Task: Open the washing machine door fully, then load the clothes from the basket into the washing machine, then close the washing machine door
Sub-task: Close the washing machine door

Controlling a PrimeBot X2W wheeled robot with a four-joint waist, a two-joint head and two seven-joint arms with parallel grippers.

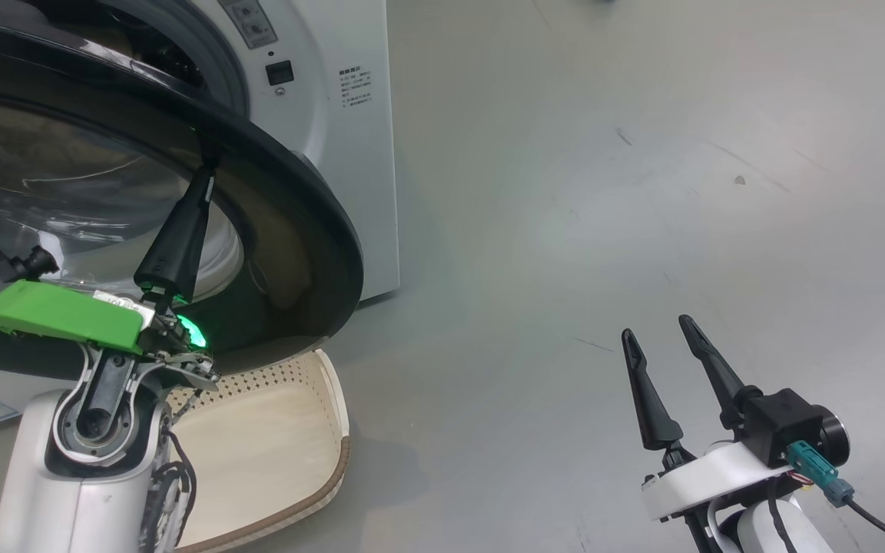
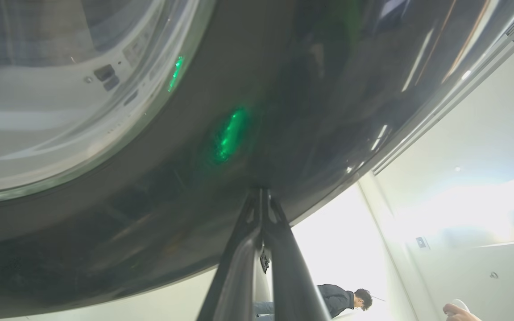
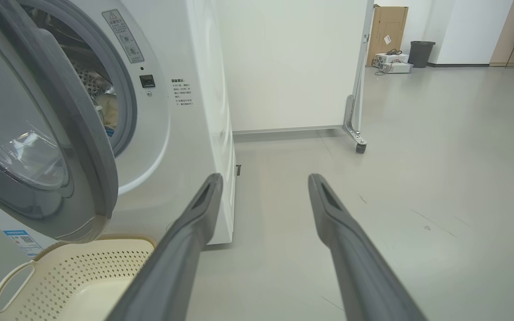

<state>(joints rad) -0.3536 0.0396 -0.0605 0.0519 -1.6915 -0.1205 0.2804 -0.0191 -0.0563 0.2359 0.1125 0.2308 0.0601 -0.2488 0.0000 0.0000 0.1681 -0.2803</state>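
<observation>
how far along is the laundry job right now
Done, it seems: the basket shows bare inside where visible, and pale yellow clothes lie in the drum. In hand: the shut left tool has its tip on the black ring of the washing machine door, which stands partly open. Left: getting the door fully shut. The right tool hangs open, off to the side.

Large round door (image 1: pixel 312 223), glossy black ring, clear glass centre: swung open, overhanging cream perforated plastic basket (image 1: pixel 289 399) on grey floor (image 1: pixel 604 192). Left hand (image 1: pixel 207 170): dark fingers pressed together, tips against door's black ring. Right hand (image 1: pixel 655 329): fingers spread, holding nothing, well apart from big white front-loading washing machine (image 1: pixel 358 169).
</observation>
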